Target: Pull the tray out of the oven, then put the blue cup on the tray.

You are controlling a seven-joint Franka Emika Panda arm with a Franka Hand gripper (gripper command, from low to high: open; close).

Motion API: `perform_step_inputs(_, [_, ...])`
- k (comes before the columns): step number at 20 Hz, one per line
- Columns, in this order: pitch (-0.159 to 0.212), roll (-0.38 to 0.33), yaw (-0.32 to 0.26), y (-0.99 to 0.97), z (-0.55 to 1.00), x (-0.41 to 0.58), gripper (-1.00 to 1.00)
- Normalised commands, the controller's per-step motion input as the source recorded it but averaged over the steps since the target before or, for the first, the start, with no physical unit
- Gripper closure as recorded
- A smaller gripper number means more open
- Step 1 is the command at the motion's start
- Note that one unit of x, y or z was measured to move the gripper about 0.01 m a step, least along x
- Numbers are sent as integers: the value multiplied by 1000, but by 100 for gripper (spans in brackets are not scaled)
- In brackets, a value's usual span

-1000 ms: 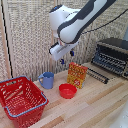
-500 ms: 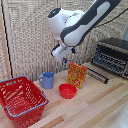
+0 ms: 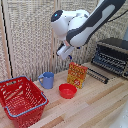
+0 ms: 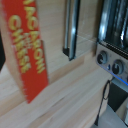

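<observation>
The light-blue cup (image 3: 46,80) stands on the wooden table, between the red basket and the orange box. At the exterior view's right sits the black and silver oven (image 3: 114,56) (image 4: 114,45), its door (image 3: 98,75) folded down in front. Wire bars of the tray (image 3: 108,63) seem to show in the oven's mouth. My gripper (image 3: 64,51) hangs in the air above the orange box, well above the cup and short of the oven. Its fingers are apart. The wrist view shows no fingers.
An orange macaroni-and-cheese box (image 3: 77,75) (image 4: 27,50) stands upright mid-table, with a red bowl (image 3: 67,90) in front of it. A red wire basket (image 3: 20,100) sits at the exterior view's left. The door's dark handle bar (image 4: 71,27) and a black cable (image 4: 103,100) show near the oven.
The arm has swung a little toward the exterior view's right, toward the oven. The cup, bowl, box and basket have stayed put.
</observation>
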Motion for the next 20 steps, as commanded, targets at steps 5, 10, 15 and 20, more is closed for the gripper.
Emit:
perform_step_inputs(5, [-30, -190, 14, -837, 112, -93, -100])
perform_step_inputs(10, [-52, -191, 36, -809, 3, -9, -100])
perform_step_inputs(15, [-52, -202, 55, -743, -21, 44, -100])
perform_step_inputs(20, [7, -155, 88, -676, -271, 347, -100])
